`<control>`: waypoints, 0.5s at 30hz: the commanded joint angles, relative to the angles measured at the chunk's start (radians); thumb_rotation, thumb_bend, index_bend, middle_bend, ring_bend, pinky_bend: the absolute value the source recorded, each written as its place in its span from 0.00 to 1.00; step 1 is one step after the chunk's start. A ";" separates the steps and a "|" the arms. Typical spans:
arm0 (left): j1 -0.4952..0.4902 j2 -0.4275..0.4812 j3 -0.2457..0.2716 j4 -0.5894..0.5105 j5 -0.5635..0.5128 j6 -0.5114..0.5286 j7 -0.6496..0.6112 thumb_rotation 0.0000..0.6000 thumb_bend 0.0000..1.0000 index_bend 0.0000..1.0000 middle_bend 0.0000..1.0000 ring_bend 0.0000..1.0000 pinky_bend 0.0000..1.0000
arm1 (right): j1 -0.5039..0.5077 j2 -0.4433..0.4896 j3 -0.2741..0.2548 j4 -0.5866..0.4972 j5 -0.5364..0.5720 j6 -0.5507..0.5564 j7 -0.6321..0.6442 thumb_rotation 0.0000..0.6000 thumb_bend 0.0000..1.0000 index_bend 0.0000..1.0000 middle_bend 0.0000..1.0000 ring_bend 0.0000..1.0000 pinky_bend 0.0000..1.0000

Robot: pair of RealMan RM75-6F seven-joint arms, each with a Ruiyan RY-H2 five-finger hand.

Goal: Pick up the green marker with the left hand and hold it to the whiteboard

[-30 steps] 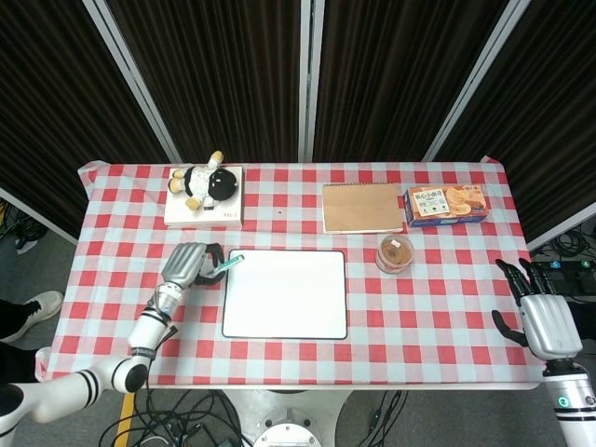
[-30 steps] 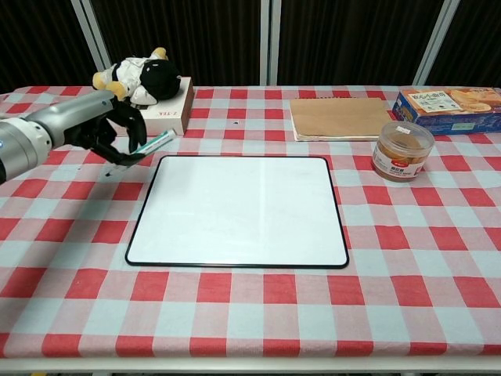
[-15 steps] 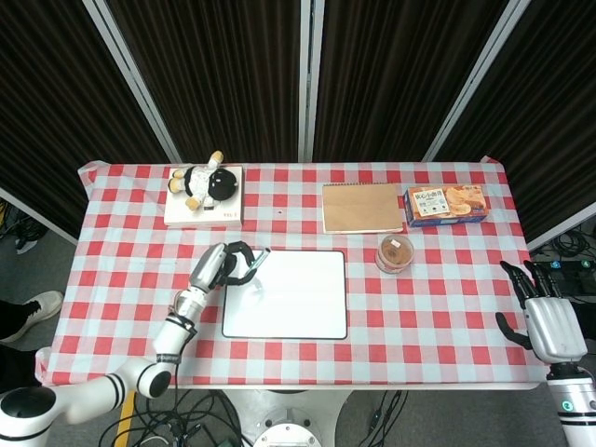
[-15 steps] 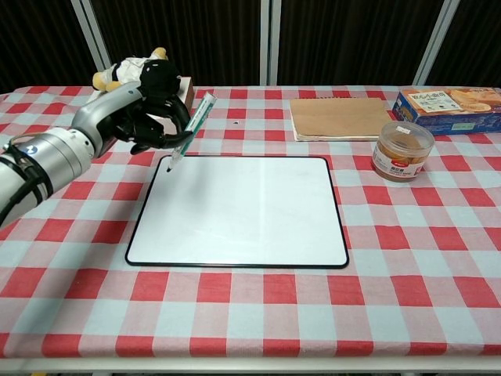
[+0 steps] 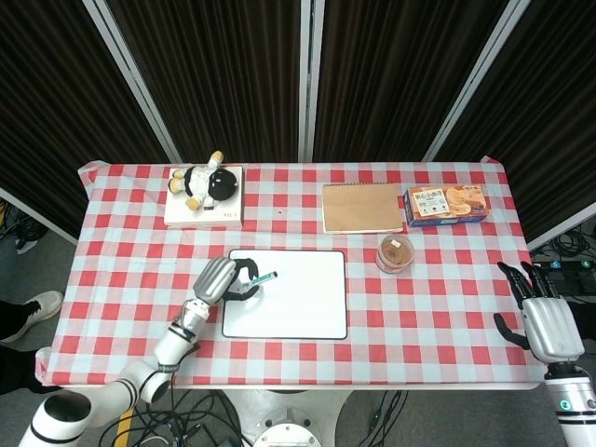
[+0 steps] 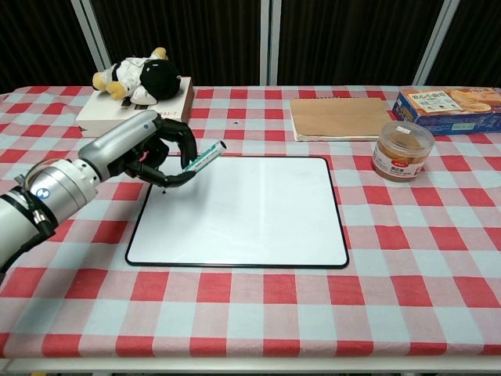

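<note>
— Where is the green marker (image 6: 203, 159)?
— In the left robot hand (image 6: 153, 149), fingers curled around it, over the whiteboard (image 6: 243, 213) near its left edge. Its tip is hidden.
— And the right robot hand (image 5: 545, 321)?
— Empty, fingers spread, at the surface's (image 6: 438, 258) right edge.

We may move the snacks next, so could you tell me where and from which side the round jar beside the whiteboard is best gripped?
Grip the round jar around its side wall just below the lid, probably coming from the robot's right with the right hand, which is nearest. It stands upright, and the notebook and biscuit box crowd its far side.
</note>
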 commanded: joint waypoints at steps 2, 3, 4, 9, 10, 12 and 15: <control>-0.007 -0.031 0.020 0.056 0.019 0.014 0.004 1.00 0.40 0.62 0.61 0.83 0.86 | -0.002 0.000 0.000 0.002 0.001 0.001 0.002 1.00 0.27 0.06 0.15 0.00 0.00; -0.008 -0.035 0.022 0.066 0.020 0.015 0.005 1.00 0.40 0.62 0.61 0.83 0.86 | -0.002 0.000 -0.001 0.003 0.000 0.001 0.003 1.00 0.27 0.06 0.15 0.00 0.00; -0.010 -0.040 0.025 0.078 0.022 0.015 0.005 1.00 0.40 0.62 0.61 0.83 0.86 | -0.002 -0.001 -0.001 0.004 0.000 0.000 0.005 1.00 0.27 0.06 0.15 0.00 0.00; -0.012 -0.057 0.032 0.118 0.022 0.013 -0.005 1.00 0.40 0.62 0.61 0.83 0.86 | -0.003 -0.003 -0.002 0.009 0.000 -0.001 0.009 1.00 0.27 0.06 0.15 0.00 0.00; -0.012 -0.062 0.034 0.128 0.022 0.012 -0.007 1.00 0.40 0.62 0.61 0.83 0.85 | -0.003 -0.003 -0.002 0.010 0.001 -0.001 0.010 1.00 0.27 0.06 0.15 0.00 0.00; -0.011 -0.069 0.036 0.140 0.020 0.011 -0.018 1.00 0.40 0.62 0.61 0.83 0.85 | -0.004 -0.002 -0.003 0.010 0.001 -0.002 0.011 1.00 0.27 0.06 0.15 0.00 0.00; -0.013 -0.082 0.037 0.162 0.019 0.011 -0.025 1.00 0.40 0.62 0.61 0.83 0.85 | -0.005 -0.001 -0.003 0.009 0.000 -0.001 0.011 1.00 0.27 0.06 0.15 0.00 0.00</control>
